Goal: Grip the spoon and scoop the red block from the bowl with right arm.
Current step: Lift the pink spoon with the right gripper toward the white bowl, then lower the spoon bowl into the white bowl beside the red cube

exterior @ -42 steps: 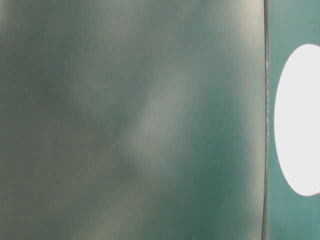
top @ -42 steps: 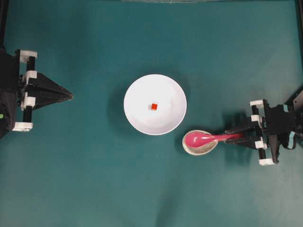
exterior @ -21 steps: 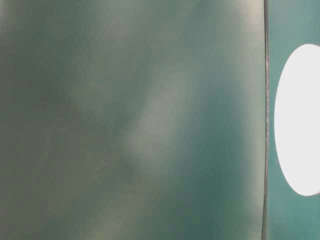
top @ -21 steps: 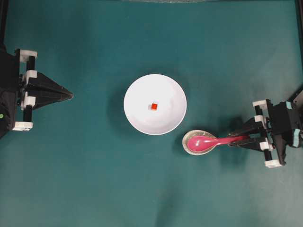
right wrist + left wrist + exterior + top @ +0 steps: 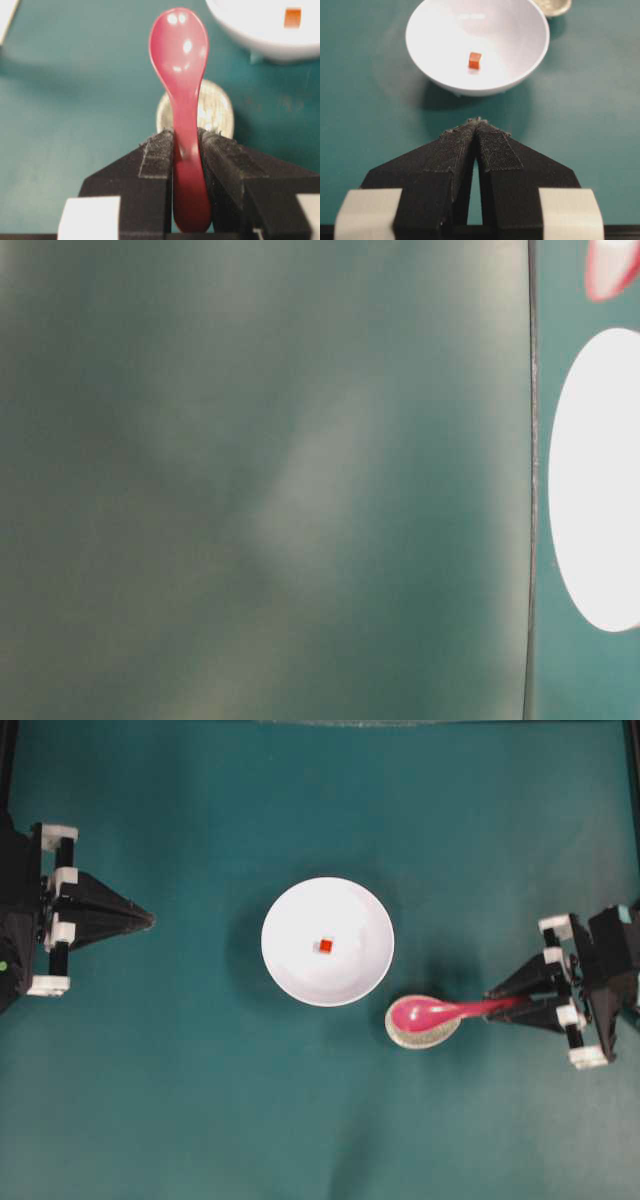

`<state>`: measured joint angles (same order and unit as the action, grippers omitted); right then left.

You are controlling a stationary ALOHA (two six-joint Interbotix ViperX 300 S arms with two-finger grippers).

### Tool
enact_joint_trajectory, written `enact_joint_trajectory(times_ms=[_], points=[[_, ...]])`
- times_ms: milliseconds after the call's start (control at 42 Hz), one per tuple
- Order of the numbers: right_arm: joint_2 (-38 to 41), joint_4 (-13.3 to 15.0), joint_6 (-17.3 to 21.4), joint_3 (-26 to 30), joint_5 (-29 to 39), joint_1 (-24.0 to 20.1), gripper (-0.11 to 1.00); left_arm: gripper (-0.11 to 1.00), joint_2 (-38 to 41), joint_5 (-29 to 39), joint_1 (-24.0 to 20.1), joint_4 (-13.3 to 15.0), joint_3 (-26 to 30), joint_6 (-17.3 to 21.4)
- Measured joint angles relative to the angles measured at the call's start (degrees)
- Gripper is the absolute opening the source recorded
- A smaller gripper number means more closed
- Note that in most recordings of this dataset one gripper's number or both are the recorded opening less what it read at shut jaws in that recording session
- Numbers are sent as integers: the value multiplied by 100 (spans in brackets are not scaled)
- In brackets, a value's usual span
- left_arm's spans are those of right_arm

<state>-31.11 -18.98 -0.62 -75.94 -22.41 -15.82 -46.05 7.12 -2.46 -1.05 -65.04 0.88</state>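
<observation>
The white bowl (image 5: 352, 925) sits mid-table with the small red block (image 5: 325, 946) inside it. To its lower right is the magenta spoon (image 5: 440, 1012), its scoop over a small speckled dish (image 5: 420, 1036). My right gripper (image 5: 492, 1005) is shut on the spoon's handle. In the right wrist view the black fingers (image 5: 157, 150) clamp the handle of the spoon (image 5: 180, 50), which points toward the bowl (image 5: 250, 35) and the block (image 5: 292, 17). My left gripper (image 5: 150, 923) is shut and holds nothing, far left of the bowl. The left wrist view shows its tips (image 5: 477, 122) facing the bowl (image 5: 520, 30) and the block (image 5: 475, 60).
The speckled dish (image 5: 215, 112) lies under the spoon, just right of the bowl. The teal table surface (image 5: 200, 1100) spreads all around. The table-level view is mostly blur, with the bowl (image 5: 600, 480) at its right edge and a pink blur of the spoon (image 5: 610, 265) above it.
My right gripper has risen with the spoon still held. A pink blur of the spoon has come into the table-level view. The left arm, the bowl and the block have not moved.
</observation>
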Motion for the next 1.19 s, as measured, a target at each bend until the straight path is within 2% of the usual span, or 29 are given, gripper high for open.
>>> enact_joint_trajectory(times_ms=[143, 262, 453, 596, 906, 1192], points=[[-501, 0, -123, 334, 932, 404, 24, 0, 0, 0, 9, 9, 9, -9], [-791, 18, -158, 712, 1828, 914, 24, 0, 9, -18, 0, 0, 0, 0], [-932, 272, -158, 1274, 2936, 1564, 24, 0, 9, -35, 0, 0, 0, 0], [-905, 325, -149, 1705, 3639, 1942, 24, 0, 0, -53, 0, 9, 0, 0], [-536, 343, -132, 2619, 5115, 2496, 24, 0, 9, -237, 0, 9, -9, -9], [448, 448, -141, 3665, 6372, 2716, 24, 0, 9, -290, 0, 9, -26, -9]])
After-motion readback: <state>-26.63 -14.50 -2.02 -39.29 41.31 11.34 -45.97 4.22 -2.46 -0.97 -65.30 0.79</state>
